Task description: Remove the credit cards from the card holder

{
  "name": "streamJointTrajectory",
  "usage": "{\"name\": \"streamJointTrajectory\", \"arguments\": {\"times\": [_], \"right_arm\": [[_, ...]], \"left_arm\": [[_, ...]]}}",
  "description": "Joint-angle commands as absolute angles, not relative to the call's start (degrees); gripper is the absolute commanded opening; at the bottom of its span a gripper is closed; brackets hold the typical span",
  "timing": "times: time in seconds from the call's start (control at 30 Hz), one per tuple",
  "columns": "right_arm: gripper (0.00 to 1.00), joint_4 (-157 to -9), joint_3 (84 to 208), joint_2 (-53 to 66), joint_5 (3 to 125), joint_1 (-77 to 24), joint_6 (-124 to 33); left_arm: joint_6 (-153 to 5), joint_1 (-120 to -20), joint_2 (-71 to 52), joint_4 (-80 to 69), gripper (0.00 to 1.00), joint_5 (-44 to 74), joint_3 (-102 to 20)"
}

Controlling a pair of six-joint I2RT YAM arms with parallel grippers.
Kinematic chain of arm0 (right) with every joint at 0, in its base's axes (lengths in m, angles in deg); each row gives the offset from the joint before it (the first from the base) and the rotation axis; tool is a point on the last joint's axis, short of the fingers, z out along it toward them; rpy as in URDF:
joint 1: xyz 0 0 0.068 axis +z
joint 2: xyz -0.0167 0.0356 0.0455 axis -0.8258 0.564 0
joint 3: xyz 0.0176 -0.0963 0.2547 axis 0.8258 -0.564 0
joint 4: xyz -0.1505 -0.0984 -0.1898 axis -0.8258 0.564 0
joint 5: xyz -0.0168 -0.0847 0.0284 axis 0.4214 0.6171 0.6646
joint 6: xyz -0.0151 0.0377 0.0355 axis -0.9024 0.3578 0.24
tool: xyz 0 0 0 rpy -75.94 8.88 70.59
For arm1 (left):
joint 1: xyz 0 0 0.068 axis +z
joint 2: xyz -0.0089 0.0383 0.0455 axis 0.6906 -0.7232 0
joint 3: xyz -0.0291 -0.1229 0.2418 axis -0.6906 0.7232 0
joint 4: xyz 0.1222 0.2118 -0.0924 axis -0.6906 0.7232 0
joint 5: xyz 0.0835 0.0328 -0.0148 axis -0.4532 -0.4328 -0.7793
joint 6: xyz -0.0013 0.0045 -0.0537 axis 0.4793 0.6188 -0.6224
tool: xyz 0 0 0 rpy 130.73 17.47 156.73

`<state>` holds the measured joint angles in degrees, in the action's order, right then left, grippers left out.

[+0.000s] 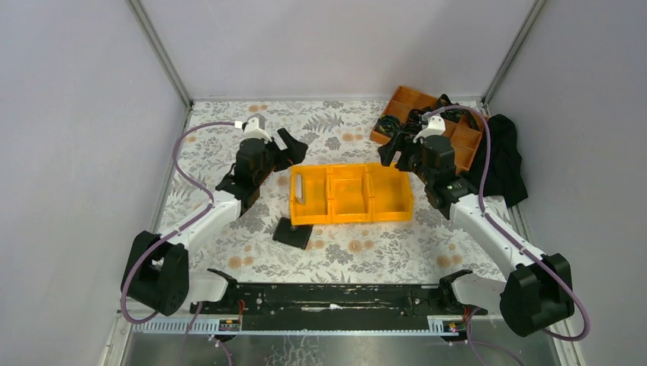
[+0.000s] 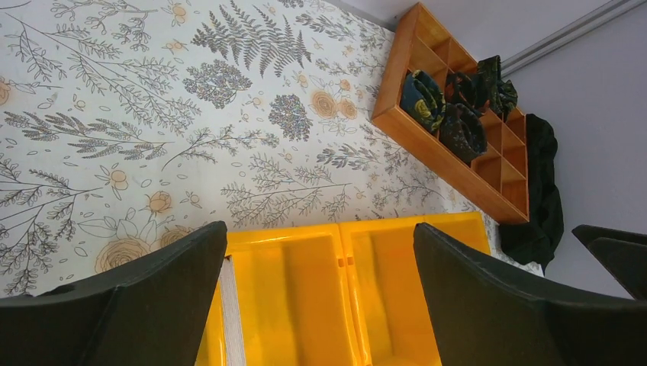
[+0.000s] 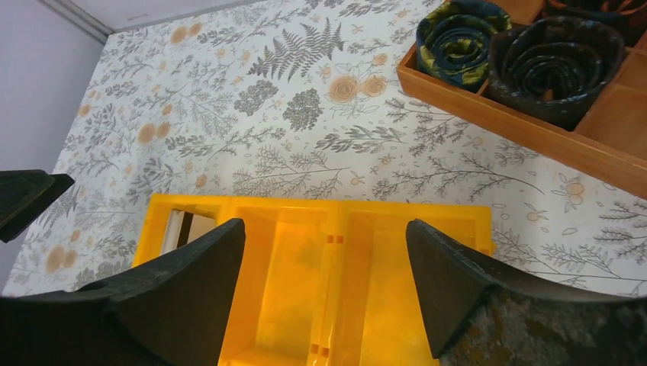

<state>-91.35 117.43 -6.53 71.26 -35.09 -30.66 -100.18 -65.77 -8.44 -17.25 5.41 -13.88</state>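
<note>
Black card holder [image 1: 294, 231] lying on floral table [image 1: 229, 252], just in front of yellow bin [image 1: 351, 194] left end, pale credit card [image 1: 300, 188] upright in left compartment, left gripper [image 2: 320, 236] and right gripper [image 3: 324, 229] both released, empty, above bin.

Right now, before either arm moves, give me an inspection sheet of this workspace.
Surface: floral table cover, flat.
Job's things: card holder lies on the table in front of the yellow bin; pale credit cards stand on edge in the bin's left compartment, count unclear.
Clutter: wooden tray with rolled ties, far right; black cloth beside it.
Grippers: left gripper and right gripper open, empty, at the bin's far corners.
Cables: purple cables loop along both arms.
Surroundings: grey walls; nothing else seen.
</note>
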Motion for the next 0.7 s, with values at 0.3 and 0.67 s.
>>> {"name": "streamJointTrajectory", "arguments": {"times": [0.3,0.67], "right_arm": [[0.84,-87.15,118.46,-8.83,79.11,-35.28,-29.9],[0.84,-83.8,116.24,-9.38,80.5,-37.3,-29.01]], "left_arm": [[-97.99,-65.99,-12.13,-16.3,0.92,-1.54,-11.7],[-97.78,-66.61,-12.12,-15.88,0.91,-1.49,-10.23]]}}
